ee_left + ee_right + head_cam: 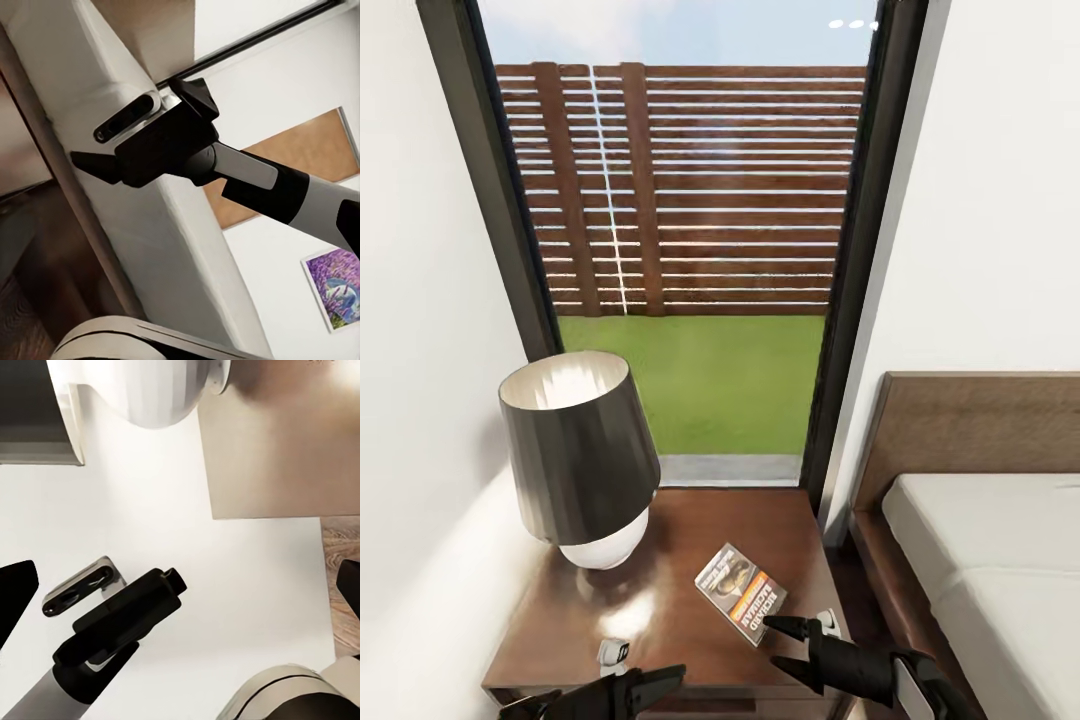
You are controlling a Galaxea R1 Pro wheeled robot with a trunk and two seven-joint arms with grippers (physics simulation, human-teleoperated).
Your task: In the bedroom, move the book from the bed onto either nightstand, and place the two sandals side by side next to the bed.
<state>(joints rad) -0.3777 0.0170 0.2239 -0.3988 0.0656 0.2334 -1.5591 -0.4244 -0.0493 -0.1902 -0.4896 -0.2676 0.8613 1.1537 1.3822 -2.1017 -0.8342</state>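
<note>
Book: the book lies flat on the nightstand, near its front right corner, clear of the lamp.
Right gripper: I see the right gripper spread open just beside the book's near edge, holding nothing (so I judge the book released).
Left gripper: the left gripper hangs low at the nightstand's front edge; whether it is parted I cannot tell.
Step in hand: I would draw the right arm straight back and up, so the fingertips do not drag the book off the edge.
Writing: an orange band with white block letters, upside down from my seat; I cannot read them for certain.
Beyond: the bed sits to the right, the window ahead.
</note>
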